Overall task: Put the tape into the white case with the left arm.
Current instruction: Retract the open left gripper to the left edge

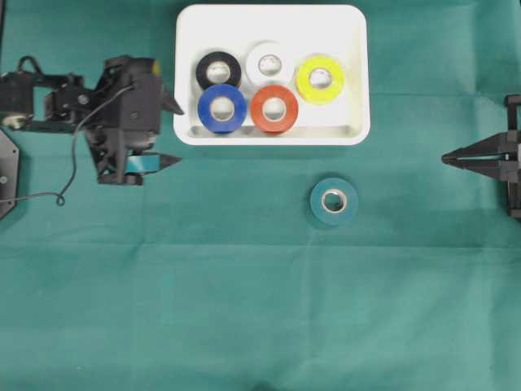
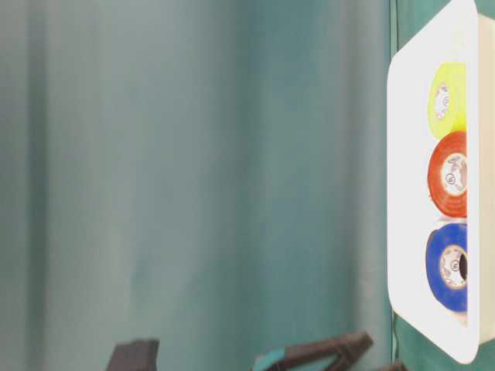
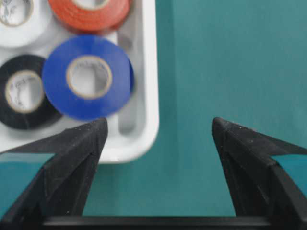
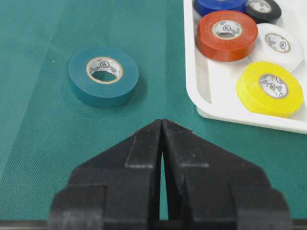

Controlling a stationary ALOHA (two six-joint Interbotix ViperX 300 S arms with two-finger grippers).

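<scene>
At the far left, the black left gripper with teal-banded pointed fingers (image 1: pixel 172 133) is seen with its jaws spread wide and nothing between them; it is positioned just beside the left edge of the shallow white rectangular plastic case with rounded corners (image 1: pixel 350 73). In the left wrist view, the corner of the case lies ahead of the left-hand jaw, with bare green cloth (image 1: pixel 244 285) between the tips. Five rolls are contained in the case: a black roll (image 1: pixel 217 72), a blue roll (image 1: pixel 222 108) nearest the jaws, a white roll (image 1: pixel 269 63), an orange-red roll (image 1: pixel 274 108) and a yellow roll (image 1: pixel 320 79). The teal tape roll (image 1: pixel 334 201) is laid flat on the cloth outside the case, well apart from the left jaws. At the far right, the plain black right gripper (image 1: pixel 447 158) is shown with jaws pressed together, empty; the teal roll lies ahead and to the left of its tips.
</scene>
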